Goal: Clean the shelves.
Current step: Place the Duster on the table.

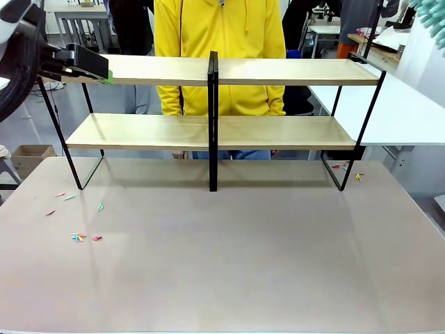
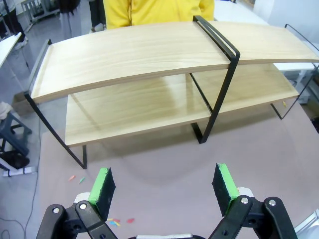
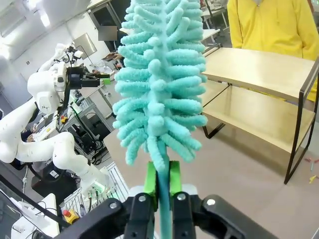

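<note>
Your right claw (image 3: 159, 191) grips a fluffy teal duster (image 3: 159, 84), up high, away from the shelves (image 1: 278, 71). Your left claw (image 2: 164, 186) is wide and holds nothing. The shelves stand across the table (image 1: 229, 264). Wiping is done, I think. Bring the duster down toward the table.

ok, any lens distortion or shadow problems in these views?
Left wrist view: wide-angle bows the pale wooden shelves into a curve. Front view: boards straight, soft shadow under the frame on the beige table. Right wrist view: fluffy turquoise duster close up, blocking the middle.
</note>
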Robot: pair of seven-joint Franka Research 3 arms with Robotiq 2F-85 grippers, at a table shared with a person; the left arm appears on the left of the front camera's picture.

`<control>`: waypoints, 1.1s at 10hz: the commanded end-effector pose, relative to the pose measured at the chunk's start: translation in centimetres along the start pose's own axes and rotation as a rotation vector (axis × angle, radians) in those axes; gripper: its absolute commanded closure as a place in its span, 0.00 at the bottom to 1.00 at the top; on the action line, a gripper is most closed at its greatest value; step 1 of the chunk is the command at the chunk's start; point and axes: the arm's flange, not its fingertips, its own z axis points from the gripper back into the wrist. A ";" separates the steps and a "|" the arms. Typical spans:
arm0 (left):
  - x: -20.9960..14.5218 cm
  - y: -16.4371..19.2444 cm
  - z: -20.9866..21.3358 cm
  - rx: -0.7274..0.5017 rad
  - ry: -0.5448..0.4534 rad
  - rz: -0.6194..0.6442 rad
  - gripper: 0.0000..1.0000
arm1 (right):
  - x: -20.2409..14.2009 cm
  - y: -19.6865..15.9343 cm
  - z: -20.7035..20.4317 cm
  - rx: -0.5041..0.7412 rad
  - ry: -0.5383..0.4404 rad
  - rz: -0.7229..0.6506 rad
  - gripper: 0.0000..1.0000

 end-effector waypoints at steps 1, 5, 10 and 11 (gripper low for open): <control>-1.5 1.3 -0.1 -0.134 0.120 -0.012 0.00 | -0.3 -0.4 -3.2 0.129 0.234 0.054 0.88; -13.7 10.1 -6.2 -0.711 0.647 0.336 0.00 | -8.1 -6.4 -13.2 0.330 0.871 -0.051 0.88; -26.6 12.2 -15.0 -1.015 0.455 0.762 0.00 | -11.3 -15.0 -23.7 0.550 1.084 -0.025 0.88; -26.7 12.7 -15.1 -1.004 0.450 0.776 0.00 | -11.2 -16.6 -25.2 0.554 1.112 -0.033 0.88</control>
